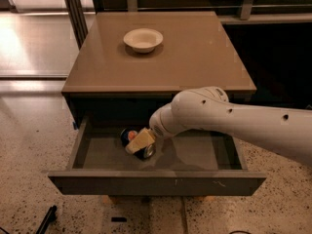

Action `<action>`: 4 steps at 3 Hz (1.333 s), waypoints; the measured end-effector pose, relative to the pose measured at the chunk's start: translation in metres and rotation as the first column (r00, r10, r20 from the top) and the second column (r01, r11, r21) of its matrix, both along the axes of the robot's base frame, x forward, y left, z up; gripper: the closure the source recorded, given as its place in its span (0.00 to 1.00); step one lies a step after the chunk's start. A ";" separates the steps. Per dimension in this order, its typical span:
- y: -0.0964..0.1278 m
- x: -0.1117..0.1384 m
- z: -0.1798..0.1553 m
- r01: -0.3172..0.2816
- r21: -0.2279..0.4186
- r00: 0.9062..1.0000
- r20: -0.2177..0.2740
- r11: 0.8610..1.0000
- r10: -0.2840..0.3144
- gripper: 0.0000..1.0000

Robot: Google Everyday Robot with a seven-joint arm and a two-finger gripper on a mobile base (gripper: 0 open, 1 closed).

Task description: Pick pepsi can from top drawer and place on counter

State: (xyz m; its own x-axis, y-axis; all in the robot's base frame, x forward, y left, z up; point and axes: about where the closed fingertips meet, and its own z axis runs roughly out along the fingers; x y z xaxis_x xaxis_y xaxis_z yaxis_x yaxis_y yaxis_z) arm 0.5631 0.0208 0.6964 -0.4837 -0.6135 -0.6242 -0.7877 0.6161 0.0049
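The pepsi can point(129, 135) lies on its side on the grey floor of the open top drawer point(156, 182), left of middle. Its logo end faces back-left and a silver end faces front. My gripper point(140, 142), with cream-coloured fingers, reaches down into the drawer from the right and sits over the can, covering its middle. The white arm crosses the drawer's right half. The counter point(195, 57) is the tan top of the cabinet above the drawer.
A cream bowl point(143, 39) stands on the counter near its back edge, left of centre. Speckled floor surrounds the cabinet. Dark metal posts rise behind the cabinet at the left. A dark object lies on the floor at bottom left point(46, 218).
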 end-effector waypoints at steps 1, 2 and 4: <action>-0.014 -0.007 0.000 0.060 -0.011 0.998 0.007 0.998 -0.060 0.00; -0.023 -0.012 -0.022 0.135 -0.016 0.991 0.019 0.991 -0.134 0.00; -0.018 0.008 -0.046 0.197 0.026 0.979 0.050 0.980 -0.198 0.00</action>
